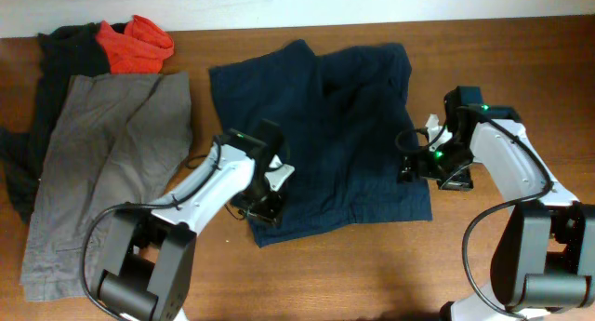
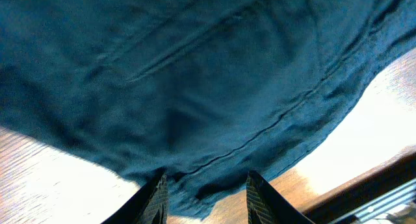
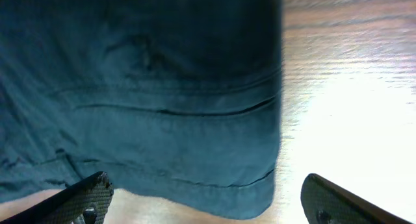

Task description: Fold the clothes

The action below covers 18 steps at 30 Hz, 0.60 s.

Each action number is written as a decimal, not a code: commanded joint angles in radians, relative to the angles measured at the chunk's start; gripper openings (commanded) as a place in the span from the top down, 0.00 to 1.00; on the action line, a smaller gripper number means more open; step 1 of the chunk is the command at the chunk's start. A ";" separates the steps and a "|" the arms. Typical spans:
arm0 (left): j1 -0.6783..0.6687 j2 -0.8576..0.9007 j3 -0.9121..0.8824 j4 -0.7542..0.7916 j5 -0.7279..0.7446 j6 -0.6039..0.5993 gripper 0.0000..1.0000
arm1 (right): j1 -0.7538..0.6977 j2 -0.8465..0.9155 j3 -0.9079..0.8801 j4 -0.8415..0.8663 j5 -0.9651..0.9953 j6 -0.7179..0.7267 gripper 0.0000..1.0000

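Note:
Dark navy shorts (image 1: 325, 126) lie spread flat in the middle of the wooden table. My left gripper (image 1: 267, 202) is at their front left corner. In the left wrist view the shorts (image 2: 195, 74) fill the frame, and the open fingers (image 2: 207, 201) straddle the hem without clamping it. My right gripper (image 1: 416, 163) is at the shorts' right edge. In the right wrist view its fingers (image 3: 208, 201) are wide open around the hemmed corner of the shorts (image 3: 162, 87), just above the table.
Grey trousers (image 1: 102, 172) lie flat at the left. A black garment (image 1: 56, 51) and a red one (image 1: 135, 44) are bunched at the back left. Bare wood (image 1: 372, 265) shows in front of the shorts.

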<state>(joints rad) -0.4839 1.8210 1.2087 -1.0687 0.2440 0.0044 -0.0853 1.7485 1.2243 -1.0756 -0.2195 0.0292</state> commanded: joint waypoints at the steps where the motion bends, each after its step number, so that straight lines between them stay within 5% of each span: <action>1: -0.035 -0.028 -0.045 0.023 -0.048 -0.039 0.60 | -0.016 -0.024 -0.009 0.015 -0.010 0.010 0.03; 5: -0.040 -0.028 -0.087 0.029 -0.079 -0.081 0.60 | -0.013 -0.024 -0.009 0.020 -0.010 0.008 0.03; 9: -0.029 -0.028 -0.098 0.029 -0.200 -0.140 0.25 | -0.013 -0.024 -0.009 0.021 -0.010 0.001 0.02; 18: -0.006 -0.026 -0.143 0.094 -0.132 -0.247 0.22 | -0.013 -0.024 -0.010 0.027 -0.010 -0.006 0.02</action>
<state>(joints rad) -0.4923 1.8172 1.1038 -1.0096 0.0704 -0.1974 -0.0967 1.7485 1.2232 -1.0508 -0.2199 0.0250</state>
